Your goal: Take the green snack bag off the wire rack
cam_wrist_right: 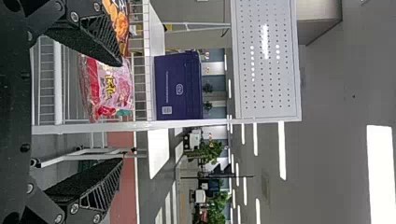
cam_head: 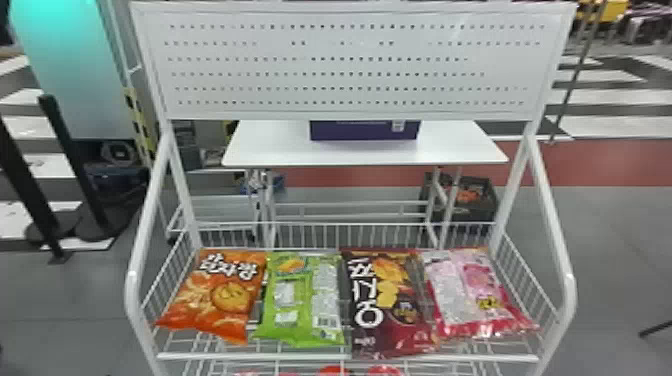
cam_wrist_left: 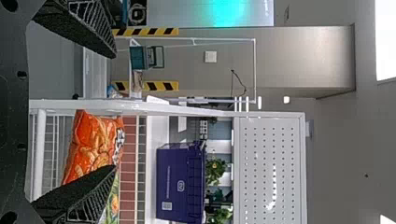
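Green bag (cam_head: 301, 300): in rack (cam_head: 350, 358), near end by front edge, between orange bag (cam_head: 220, 295) and brown bag (cam_head: 385, 305) | probably light, slick, crushable; pinch its near end gently | left gripper (cam_wrist_left: 115, 111), right gripper (cam_wrist_right: 121, 112): fingers apart, empty

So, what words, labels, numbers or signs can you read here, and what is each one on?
Nothing I can quote with certainty:
Orange plastic snack bag: large white lettering, uncertain.
Green plastic snack bag: small print and a barcode, too small.
Dark red-brown plastic snack bag: large white characters, uncertain.
Pink-and-white plastic snack bag: small print, too small.
Purple rectangular box: white print and a pale label, too small.
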`<action>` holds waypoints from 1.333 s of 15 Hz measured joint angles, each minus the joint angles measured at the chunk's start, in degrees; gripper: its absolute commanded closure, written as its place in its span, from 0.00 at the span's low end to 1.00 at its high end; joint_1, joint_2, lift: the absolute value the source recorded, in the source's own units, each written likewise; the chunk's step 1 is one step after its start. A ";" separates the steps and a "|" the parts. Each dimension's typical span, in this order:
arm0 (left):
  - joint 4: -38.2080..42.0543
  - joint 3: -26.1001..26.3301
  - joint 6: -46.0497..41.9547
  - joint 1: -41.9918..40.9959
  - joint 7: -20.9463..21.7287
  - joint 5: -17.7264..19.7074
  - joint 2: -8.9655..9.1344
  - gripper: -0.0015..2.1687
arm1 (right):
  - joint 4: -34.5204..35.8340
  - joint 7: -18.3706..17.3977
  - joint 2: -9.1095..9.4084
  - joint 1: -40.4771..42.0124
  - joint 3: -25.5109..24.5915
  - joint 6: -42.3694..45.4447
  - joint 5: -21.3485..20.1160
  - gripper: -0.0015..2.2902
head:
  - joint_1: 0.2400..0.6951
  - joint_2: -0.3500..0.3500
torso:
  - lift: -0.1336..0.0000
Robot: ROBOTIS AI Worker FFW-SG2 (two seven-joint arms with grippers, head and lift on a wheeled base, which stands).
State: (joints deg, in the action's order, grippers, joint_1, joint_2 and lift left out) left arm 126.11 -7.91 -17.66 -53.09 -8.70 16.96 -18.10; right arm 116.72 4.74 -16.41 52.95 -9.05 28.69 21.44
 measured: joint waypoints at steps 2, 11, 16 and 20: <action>0.00 -0.02 0.04 0.03 0.00 0.00 0.00 0.02 | 0.00 0.00 0.05 -0.04 0.00 0.00 0.00 0.08 | 0.57 0.50 | 1.00; 0.37 0.28 0.05 0.11 0.08 0.00 -0.07 0.02 | 0.08 0.00 -0.10 0.04 -0.08 0.00 0.07 0.08 | 0.57 0.50 | 1.00; -0.40 9.86 6.55 7.49 -0.05 -3.58 -0.34 0.02 | -0.08 0.00 -0.10 -0.09 0.04 0.00 0.02 0.08 | 0.57 0.50 | 1.00; -7.71 24.35 15.56 24.14 -3.75 -6.78 0.01 0.02 | -0.18 -0.05 -0.08 -0.06 -0.08 -0.15 -0.16 0.08 | 0.57 0.50 | 1.00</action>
State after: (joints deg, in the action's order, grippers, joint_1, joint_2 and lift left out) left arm 118.41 16.43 -2.11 -28.96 -12.45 10.18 -18.09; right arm 116.54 4.69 -16.48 52.89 -9.13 28.54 21.28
